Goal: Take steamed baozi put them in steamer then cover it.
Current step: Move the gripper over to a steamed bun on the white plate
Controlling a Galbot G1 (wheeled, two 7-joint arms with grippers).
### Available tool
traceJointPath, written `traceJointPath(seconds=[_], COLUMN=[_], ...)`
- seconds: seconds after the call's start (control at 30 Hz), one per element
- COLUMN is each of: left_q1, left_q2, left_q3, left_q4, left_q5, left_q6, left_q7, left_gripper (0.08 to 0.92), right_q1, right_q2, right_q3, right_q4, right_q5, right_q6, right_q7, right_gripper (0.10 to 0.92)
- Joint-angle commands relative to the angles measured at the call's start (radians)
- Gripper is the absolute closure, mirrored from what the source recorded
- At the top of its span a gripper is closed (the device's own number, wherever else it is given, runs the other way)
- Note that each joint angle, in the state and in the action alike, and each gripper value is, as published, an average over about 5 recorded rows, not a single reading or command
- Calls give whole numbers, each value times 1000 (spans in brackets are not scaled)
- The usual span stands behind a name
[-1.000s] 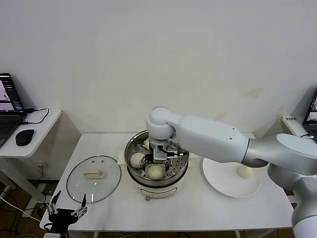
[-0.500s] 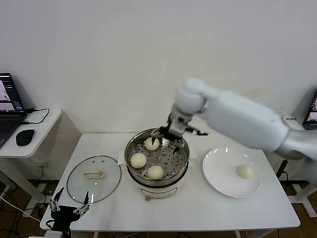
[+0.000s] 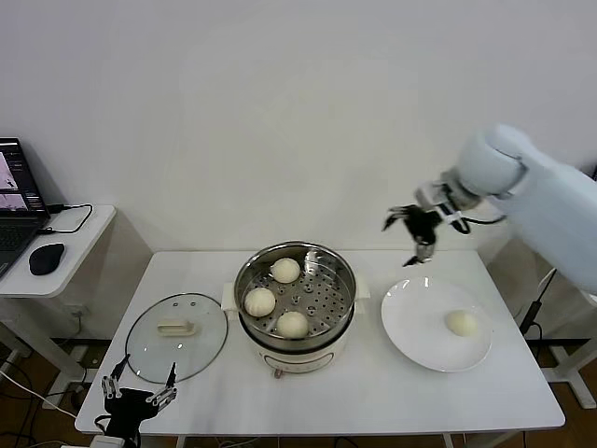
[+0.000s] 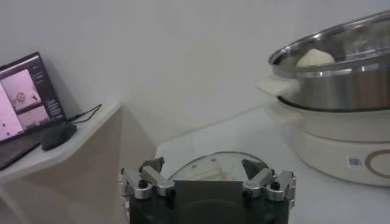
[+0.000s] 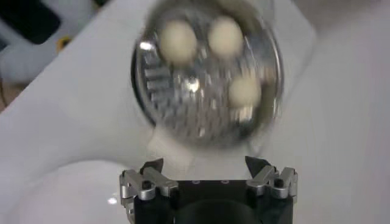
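three buns loaded, one left on the plate

the white table (image 3: 373, 401) carries everything. at its centre stands the steamer (image 3: 295, 265), a shiny steel pot on a white base, lid off. three steamed baozi (image 3: 285, 270) sit on its perforated tray at roughly twelve, nine and six o'clock – the three o'clock portion of the tray is bare.

at nine o'clock from the pot, near the table's left edge, the cover (image 3: 177, 336) lies flat, bar handle up. at three o'clock from the pot sits a white plate (image 3: 410, 338), holding the fourth bun (image 3: 460, 323) towards its right side.

the right gripper (image 3: 414, 227) hangs in the air above the far rim of the plate, at about eleven o'clock from the last bun and well apart from it. its fingers are spread wide with nothing between them; the right wrist view confirms an empty gap.

the left gripper (image 3: 138, 397) is parked low off the front left corner of the table, fingers likewise spread and empty.

handling judgement: the bun looks light, soft and smooth – it should dent under a hard squeeze, so take it across its widest part with gentle closure. the cover is rigid glass, likely heavier and breakable; the bar handle is the only sound hold.
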Motion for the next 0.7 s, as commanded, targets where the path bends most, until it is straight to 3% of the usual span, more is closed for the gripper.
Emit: traceJointPath(seconds=[0.03,0.27,0.7], left_q1=[12,25,23], left_q2=[0,-3,-1], left_q3=[1,-8,-23], left_q4=[-3,7,28], left_q5=[2,2,2], left_q6=[1,4,6], left_q7=[2,3,7], left_gripper=[177,177,177], right_q1=[-358,-443,-482], right_q2=[-108,-50,66], right_q3=[255,283,309], right_q4=[-60,-169,-336], right_q5=[-196,-321,-423], right_q6=[-40,19,90], right_q7=[47,41,48], right_gripper=[203,203,203])
